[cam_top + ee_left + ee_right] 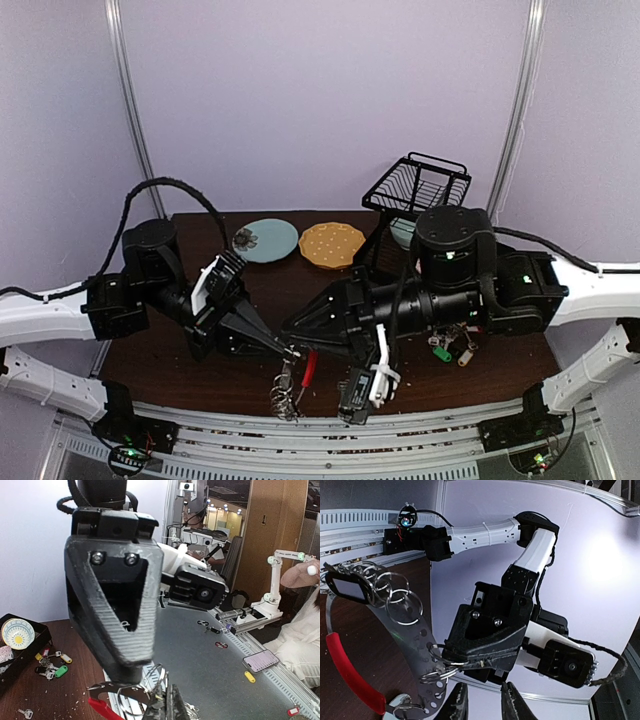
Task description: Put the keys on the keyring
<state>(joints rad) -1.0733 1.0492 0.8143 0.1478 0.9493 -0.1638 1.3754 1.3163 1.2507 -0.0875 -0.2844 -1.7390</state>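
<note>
Black rack [418,187] behind right arm [440,285] (two plates [300,242] left).

We see a dark brown wooden table [270,290] standing against a pale lilac backdrop wall [320,100], which rises directly behind the table's far edge. Two silvery vertical poles [128,110] flank that wall, one beyond each far corner of the table. Past the table's near side, a grey metal surface [225,670] runs toward a wood-panelled wall [272,535] and ceiling lights [225,505].
</note>
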